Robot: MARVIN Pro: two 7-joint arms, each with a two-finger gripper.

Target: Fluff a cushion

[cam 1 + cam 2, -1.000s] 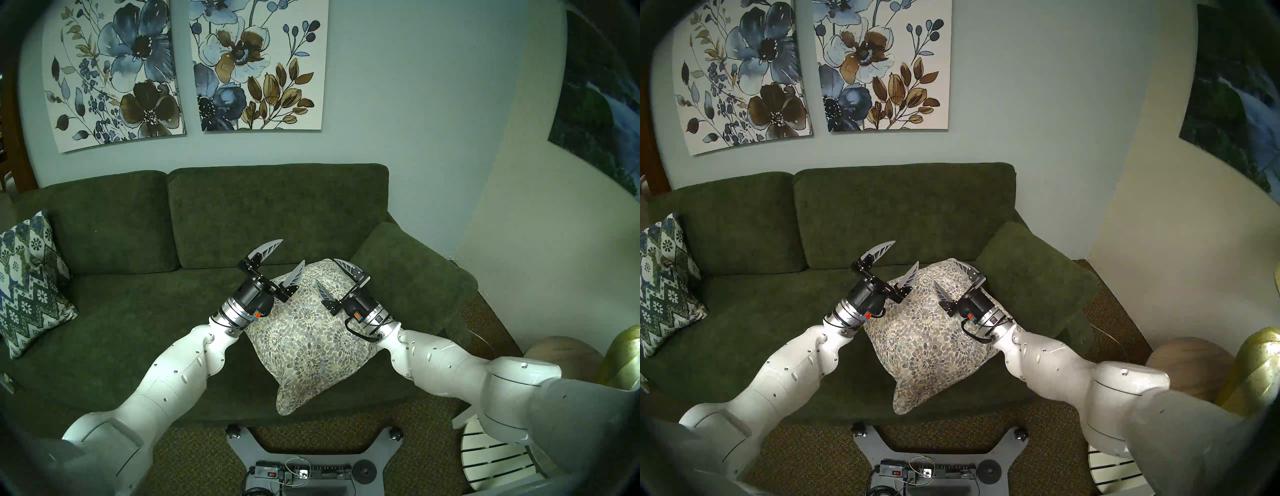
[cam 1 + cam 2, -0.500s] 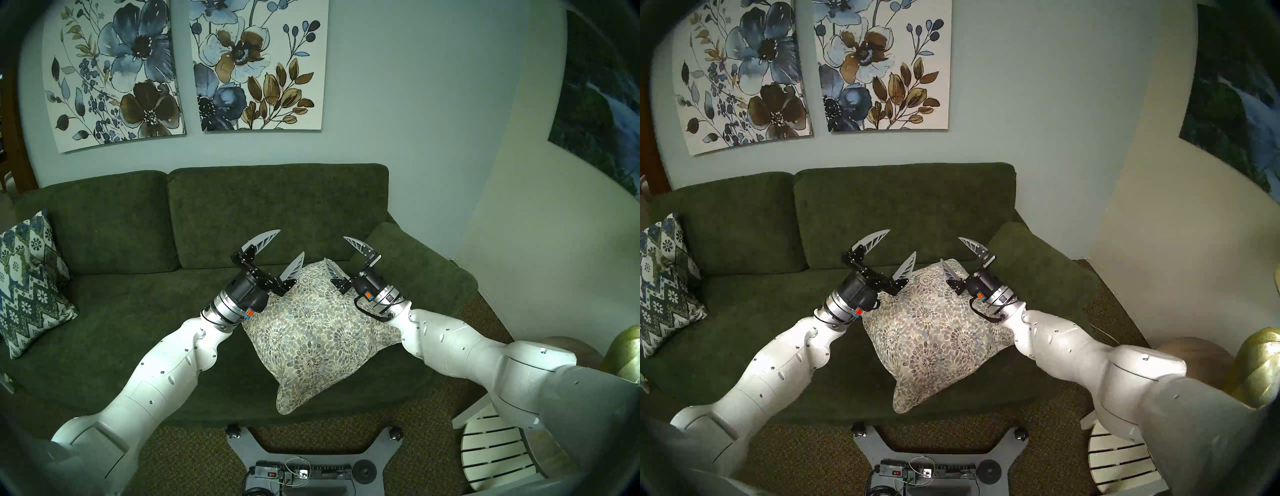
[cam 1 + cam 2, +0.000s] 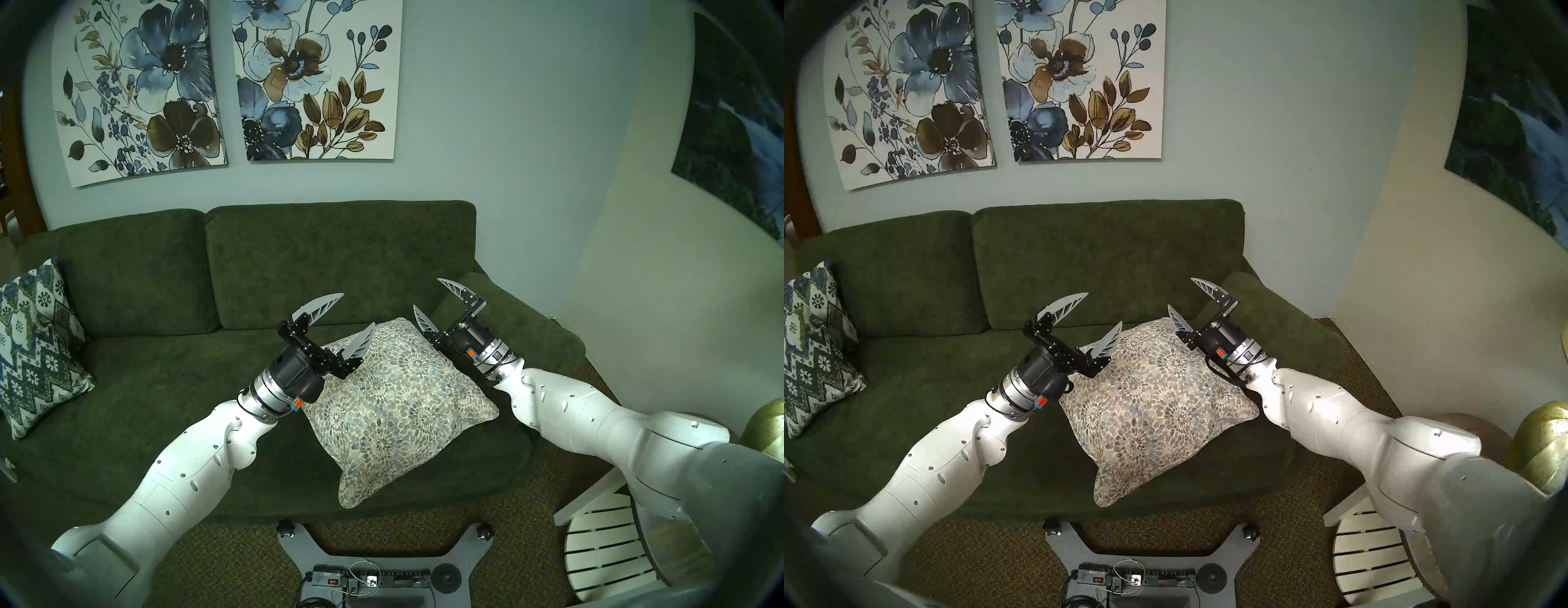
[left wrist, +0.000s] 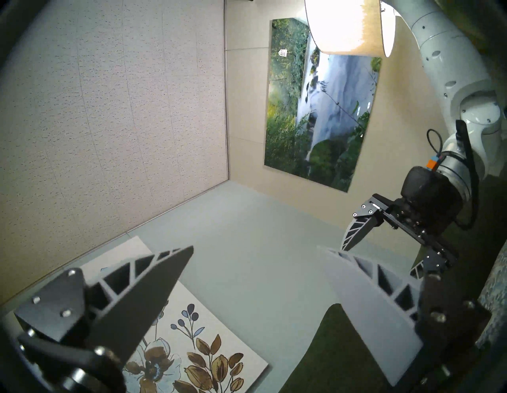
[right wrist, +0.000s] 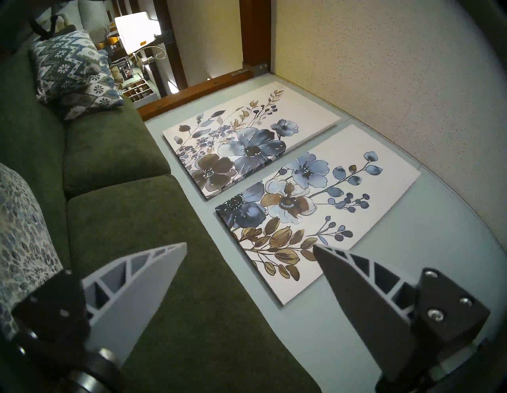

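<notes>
The cushion (image 3: 394, 403) was seen lying on the seat of the green sofa (image 3: 169, 382), toward its right end, one pointed corner hanging over the seat's front edge. The left gripper (image 3: 354, 312) was held above the cushion's upper left side, the right gripper (image 3: 428, 297) just past its top right corner; the jaws of both were spread wide and nothing was gripped. A zigzag pillow (image 3: 38, 344) was propped far to the cushion's left
</notes>
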